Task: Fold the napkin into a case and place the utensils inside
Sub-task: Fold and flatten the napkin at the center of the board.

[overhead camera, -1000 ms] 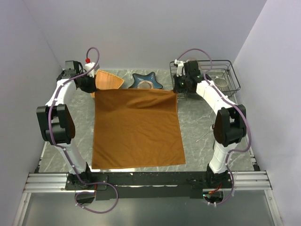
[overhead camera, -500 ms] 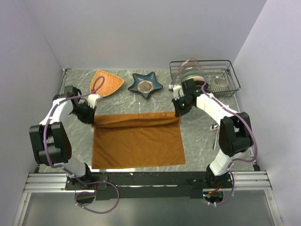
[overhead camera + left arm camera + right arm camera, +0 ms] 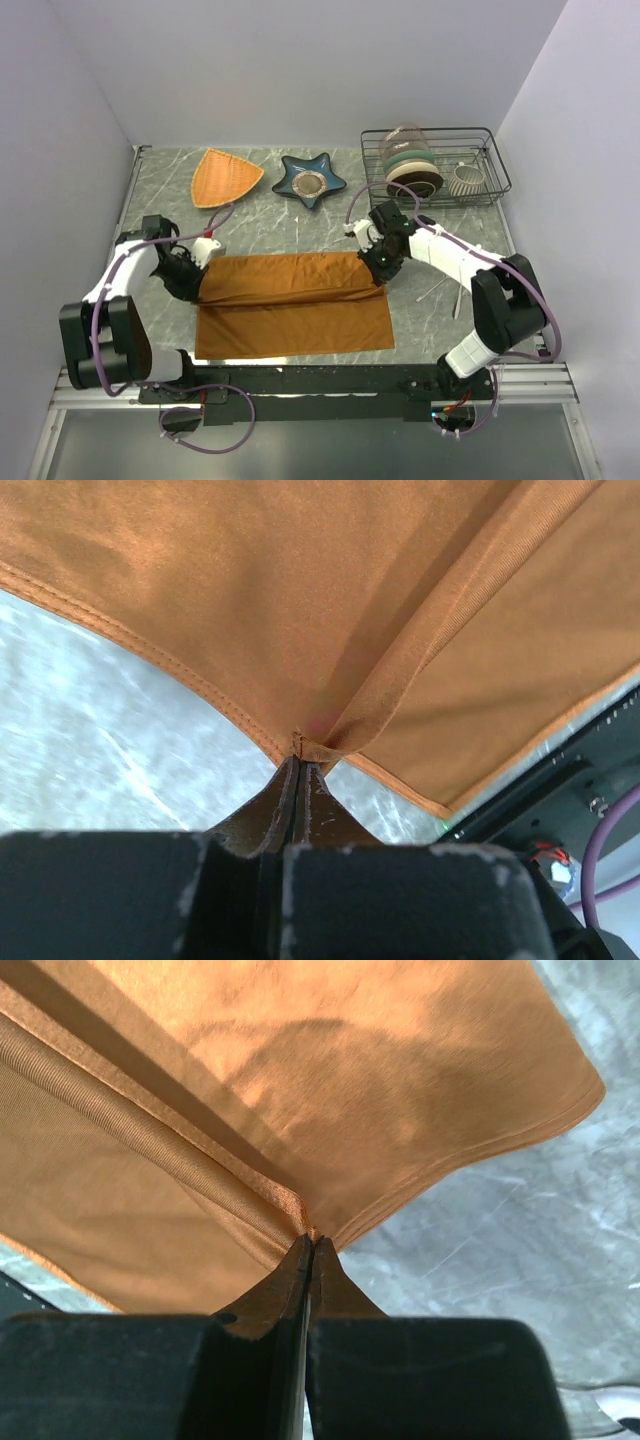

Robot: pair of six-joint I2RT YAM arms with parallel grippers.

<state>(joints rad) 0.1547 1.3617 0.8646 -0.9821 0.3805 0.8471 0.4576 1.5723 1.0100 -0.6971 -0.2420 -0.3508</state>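
Observation:
The rust-orange napkin [image 3: 290, 300] lies on the marble table, its far half folded toward the near edge. My left gripper [image 3: 197, 283] is shut on the napkin's far-left corner [image 3: 300, 742]. My right gripper [image 3: 381, 272] is shut on the far-right corner [image 3: 312, 1228]. Both hold the folded edge low over the cloth. Two silver utensils [image 3: 447, 285] lie on the table to the right of the napkin, partly hidden by my right arm. No finished case shows.
A woven orange triangular plate [image 3: 222, 177] and a blue star-shaped dish [image 3: 311, 181] sit at the back. A wire rack [image 3: 440, 165] with dishes and a cup stands at the back right. The table's near edge has a black rail [image 3: 320, 378].
Both grippers have pulled the napkin's far edge from the back of the table toward the near edge, folding the cloth over itself. The arms have drawn back and lowered.

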